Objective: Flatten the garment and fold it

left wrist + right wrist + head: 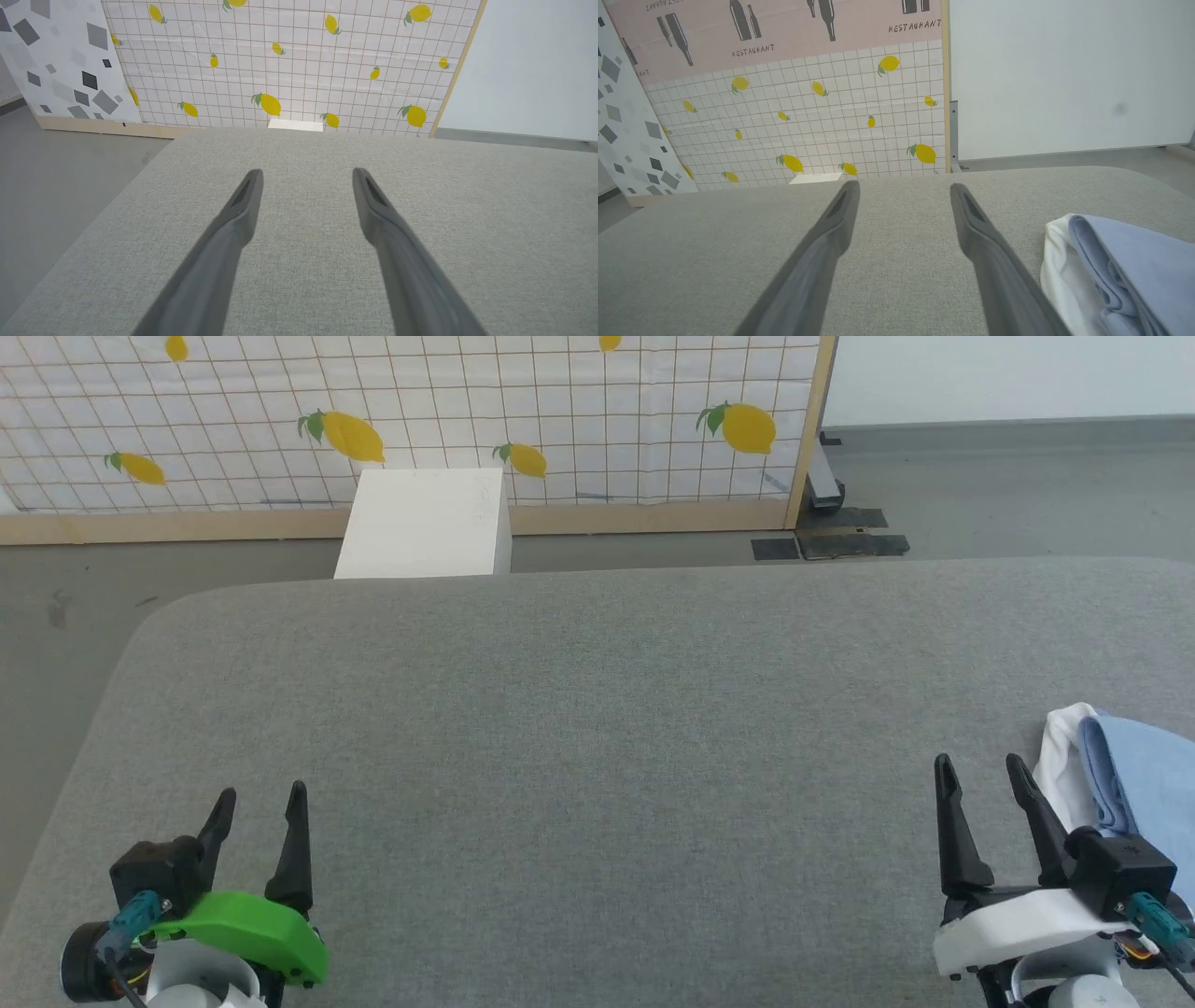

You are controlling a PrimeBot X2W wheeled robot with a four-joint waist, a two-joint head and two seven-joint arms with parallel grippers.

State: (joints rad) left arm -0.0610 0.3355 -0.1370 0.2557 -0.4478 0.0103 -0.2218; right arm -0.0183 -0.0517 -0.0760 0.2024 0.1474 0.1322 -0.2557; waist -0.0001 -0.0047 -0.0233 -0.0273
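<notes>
Garment (1139,775) lies bunched just beside your right gripper (979,763). Your left gripper (262,791) and the right both stand wide, holding nothing.

Head camera looks down on the grey worktop (597,756); both wrist cameras skim low over it, facing the lemon-print screen (289,70).

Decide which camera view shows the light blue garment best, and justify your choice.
The right wrist view: the garment lies close and large at lower right, its bunched blue folds clear beside white fabric. The head view catches a smaller part, cut off by the right edge.
</notes>
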